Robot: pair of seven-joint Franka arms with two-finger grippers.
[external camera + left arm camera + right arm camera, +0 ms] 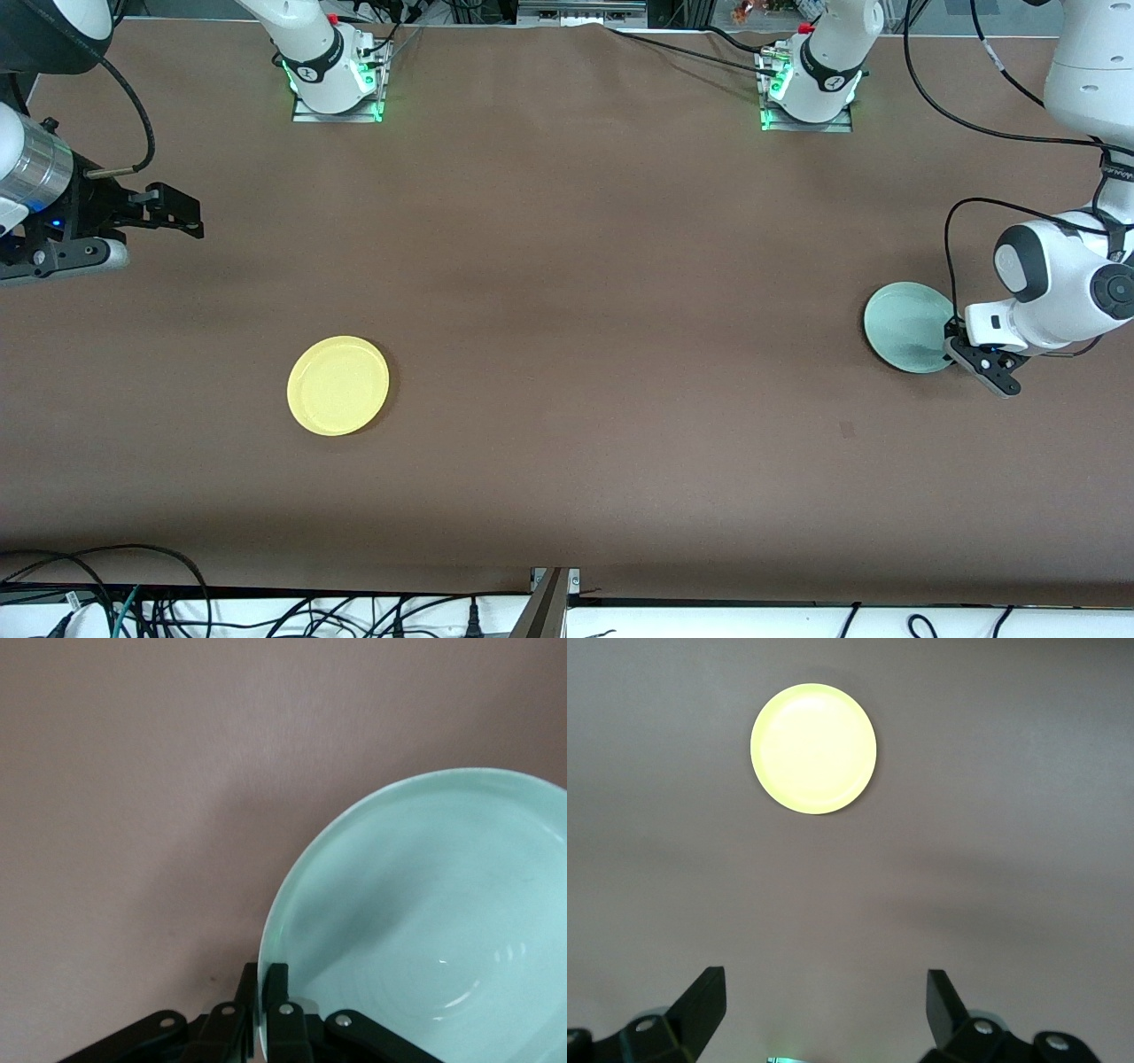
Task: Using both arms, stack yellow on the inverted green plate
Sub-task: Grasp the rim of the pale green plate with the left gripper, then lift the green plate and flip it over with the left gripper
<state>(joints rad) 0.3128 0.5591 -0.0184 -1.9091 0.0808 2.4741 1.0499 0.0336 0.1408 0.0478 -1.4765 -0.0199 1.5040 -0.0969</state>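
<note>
The pale green plate (908,328) lies at the left arm's end of the table. My left gripper (955,344) is shut on its rim, at the edge that faces the table's end. In the left wrist view the gripper (263,979) has one finger on each face of the green plate's (425,912) thin rim. The yellow plate (337,385) lies flat toward the right arm's end, with nothing touching it. My right gripper (188,219) waits open and empty in the air over the table's right arm end. The right wrist view shows this gripper (824,992) apart from the yellow plate (813,748).
The brown table top (585,266) runs bare between the two plates. The arm bases (335,84) (811,89) stand along the robots' edge. Cables (106,594) hang past the edge nearest the front camera.
</note>
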